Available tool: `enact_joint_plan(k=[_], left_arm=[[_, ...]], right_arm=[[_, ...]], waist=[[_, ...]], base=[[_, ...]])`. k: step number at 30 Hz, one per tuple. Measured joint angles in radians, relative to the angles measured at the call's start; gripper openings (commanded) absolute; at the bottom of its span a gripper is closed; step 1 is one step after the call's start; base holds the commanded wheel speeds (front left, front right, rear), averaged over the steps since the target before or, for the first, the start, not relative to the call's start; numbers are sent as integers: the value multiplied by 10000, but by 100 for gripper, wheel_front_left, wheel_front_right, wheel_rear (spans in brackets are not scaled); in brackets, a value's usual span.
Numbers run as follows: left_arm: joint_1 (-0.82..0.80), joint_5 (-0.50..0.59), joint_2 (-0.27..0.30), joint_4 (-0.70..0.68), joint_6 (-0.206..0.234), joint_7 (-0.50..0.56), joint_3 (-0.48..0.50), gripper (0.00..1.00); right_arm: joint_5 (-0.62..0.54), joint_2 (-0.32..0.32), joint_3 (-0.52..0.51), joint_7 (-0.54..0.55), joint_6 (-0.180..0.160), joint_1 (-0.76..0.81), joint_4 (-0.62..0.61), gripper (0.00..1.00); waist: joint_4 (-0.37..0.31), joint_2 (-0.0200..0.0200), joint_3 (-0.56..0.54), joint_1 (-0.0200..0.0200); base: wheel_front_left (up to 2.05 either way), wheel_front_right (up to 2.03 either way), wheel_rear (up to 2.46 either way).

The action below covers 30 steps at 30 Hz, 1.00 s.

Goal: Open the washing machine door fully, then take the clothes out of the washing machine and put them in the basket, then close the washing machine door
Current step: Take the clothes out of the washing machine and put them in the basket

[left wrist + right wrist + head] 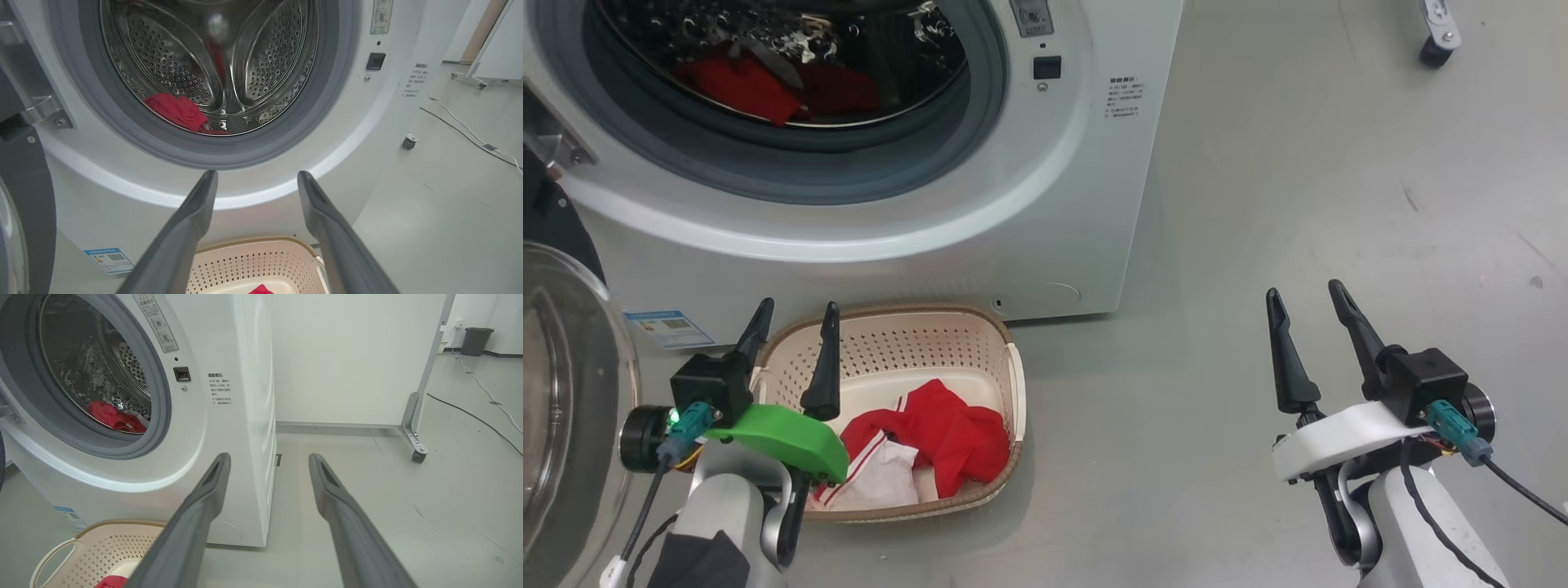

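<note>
Since more red clothes point(743, 86) lie low in the washing machine point(1045, 204) drum, up ahead of the left gripper point(798, 306), which gapes wide & empty over the basket point(1013, 384), I'd send it in low & centred, pinching deep; right gripper point(1303, 288) likewise gapes empty.

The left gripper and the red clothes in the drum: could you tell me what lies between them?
In the left wrist view: the white front of the washing machine and its grey rubber ring.
</note>
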Motion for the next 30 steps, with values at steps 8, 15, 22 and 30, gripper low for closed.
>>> enact_joint_plan(k=[8, 15, 22, 30], left_arm=[[771, 194, 2, -748, 236, 0, -42, 100], [1591, 242, 4, -1191, 414, 0, -192, 100], [2142, 259, 2, -1501, 506, 0, -372, 100], [2613, 259, 4, -1925, 623, 17, -408, 100]], right_arm=[[-79, 19, -79, 0, 35, 455, 48, 100], [-90, 33, -182, 0, 36, 860, 56, 100], [-169, 63, -236, 0, 36, 1185, 46, 100], [-207, 71, -249, 0, 125, 1525, 56, 100]], waist=[[150, 0, -710, 0], [170, 0, -1206, 0], [179, 0, -1597, 0], [210, 0, -1919, 0]], base=[[0, 0, 0], [0, 0, 0], [0, 0, 0], [0, 0, 0]])
